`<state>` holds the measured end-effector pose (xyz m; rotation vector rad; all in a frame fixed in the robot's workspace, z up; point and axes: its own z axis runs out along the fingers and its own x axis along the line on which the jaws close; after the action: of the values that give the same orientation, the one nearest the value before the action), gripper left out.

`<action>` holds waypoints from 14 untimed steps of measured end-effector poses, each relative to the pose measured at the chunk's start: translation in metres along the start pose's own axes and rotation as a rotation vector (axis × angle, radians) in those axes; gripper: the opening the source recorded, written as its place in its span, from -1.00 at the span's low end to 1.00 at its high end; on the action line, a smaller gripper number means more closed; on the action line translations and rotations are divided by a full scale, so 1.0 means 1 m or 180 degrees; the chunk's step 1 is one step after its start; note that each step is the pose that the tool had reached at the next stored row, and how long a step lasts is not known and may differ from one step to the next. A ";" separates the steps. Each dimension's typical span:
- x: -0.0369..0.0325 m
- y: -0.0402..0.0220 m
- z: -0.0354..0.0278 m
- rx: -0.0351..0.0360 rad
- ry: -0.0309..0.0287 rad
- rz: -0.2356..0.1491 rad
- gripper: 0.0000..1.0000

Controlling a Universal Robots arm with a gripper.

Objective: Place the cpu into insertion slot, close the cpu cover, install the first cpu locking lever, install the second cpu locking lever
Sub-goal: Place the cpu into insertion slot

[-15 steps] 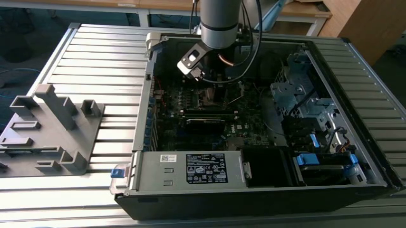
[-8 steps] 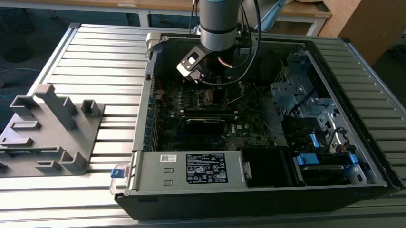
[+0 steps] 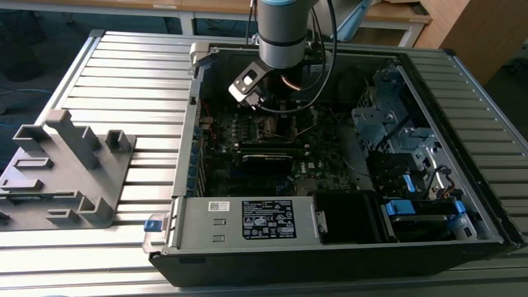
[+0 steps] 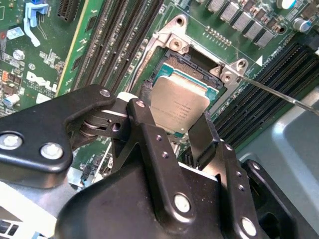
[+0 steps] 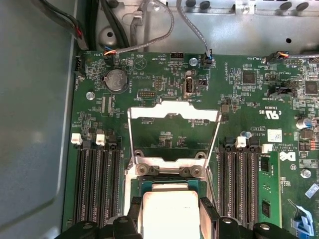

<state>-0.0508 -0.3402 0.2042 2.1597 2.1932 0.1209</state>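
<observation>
In both wrist views the cpu, a flat square with a dull silver top, sits between my black fingers. My gripper is shut on its two opposite edges. The chip is at the insertion slot, partly covering it; I cannot tell whether it is seated. The cpu cover, a silver frame with a large window, stands swung open beyond the slot. A thin locking lever sticks out beside the socket. In the exterior view the gripper reaches down into the open computer case.
Long black memory slots flank the socket on both sides. The case wall, drive cage and power supply ring the motherboard. A grey fixture stands on the slatted table at the exterior view's left.
</observation>
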 end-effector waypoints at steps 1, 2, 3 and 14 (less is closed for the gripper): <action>0.0000 0.0000 0.0001 0.0000 0.0000 0.0000 0.08; 0.0000 -0.0001 0.0006 0.0000 0.0000 0.0003 0.08; 0.0000 -0.0001 0.0011 -0.0001 0.0000 0.0005 0.08; -0.0001 -0.0019 0.0051 -0.0001 -0.0009 0.0088 0.08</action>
<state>-0.0523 -0.3403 0.1989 2.1890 2.1623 0.1195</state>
